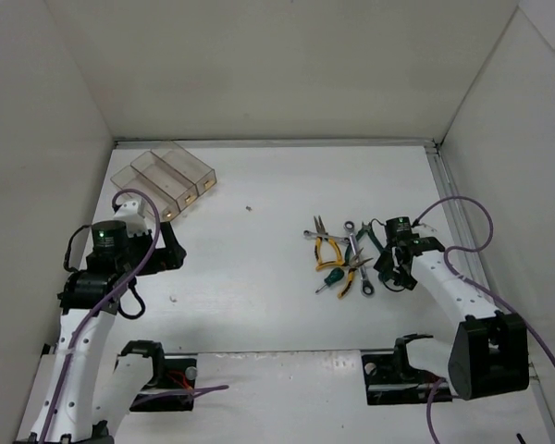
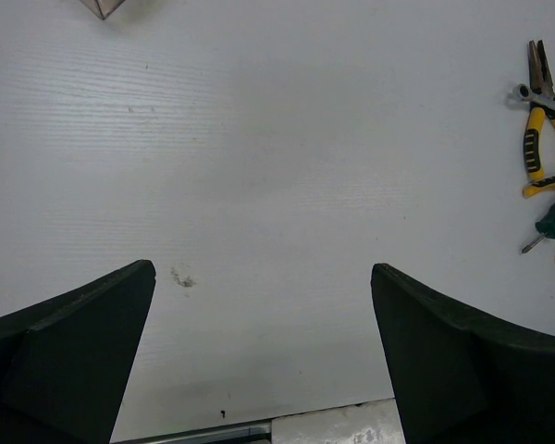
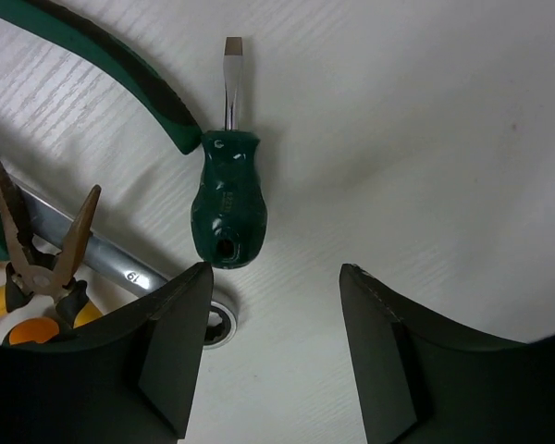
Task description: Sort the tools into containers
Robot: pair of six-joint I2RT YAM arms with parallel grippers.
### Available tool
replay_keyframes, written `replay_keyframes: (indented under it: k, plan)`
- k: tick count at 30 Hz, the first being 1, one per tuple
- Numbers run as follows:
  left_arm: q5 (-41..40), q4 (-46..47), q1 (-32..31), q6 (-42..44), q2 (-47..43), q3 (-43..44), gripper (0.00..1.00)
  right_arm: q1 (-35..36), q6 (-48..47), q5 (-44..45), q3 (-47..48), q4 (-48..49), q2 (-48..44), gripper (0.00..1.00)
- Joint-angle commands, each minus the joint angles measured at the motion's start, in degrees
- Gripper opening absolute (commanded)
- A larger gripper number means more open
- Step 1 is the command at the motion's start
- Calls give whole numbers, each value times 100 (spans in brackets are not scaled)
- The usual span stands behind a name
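At right-centre of the table: one loose heap of tools, unsorted.
- Yellow-handled pliers, more than one pair.
- Green-gripped pliers, handle only in close view.
- Silver wrench, lying under the nose of a yellow pair.
- Stubby green screwdriver, flat on the surface at the heap's edge, blade pointing away from the right claw. At least one more like it lies in the heap.

Containers: three clear bins joined in a row, far-left part of the table, well apart from the heap.
- Contents: no tool visible in any bin.
- A small tan mark sits at the near end of each, too small to identify.

Right gripper: low over the heap's edge, jaws half open, gripping nothing. The screwdriver's butt lies just ahead of the gap.

Left gripper: jaws spread wide, empty, over bare table near the bins.

Progress, by judgement: nothing is sorted and every tool seen remains to be moved. The first pick looks to be in preparation, the near screwdriver the likely candidate.
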Motion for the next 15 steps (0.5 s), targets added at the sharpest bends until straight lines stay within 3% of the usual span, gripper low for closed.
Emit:
replay_keyframes:
  k: [1, 15]
  plan:
    - [112, 235, -2, -24, -1, 86, 100, -67, 18, 1, 114, 418, 282, 54]
    - [182, 314, -2, -77, -45, -28, 100, -172, -465, -87, 351, 1007, 1153, 50]
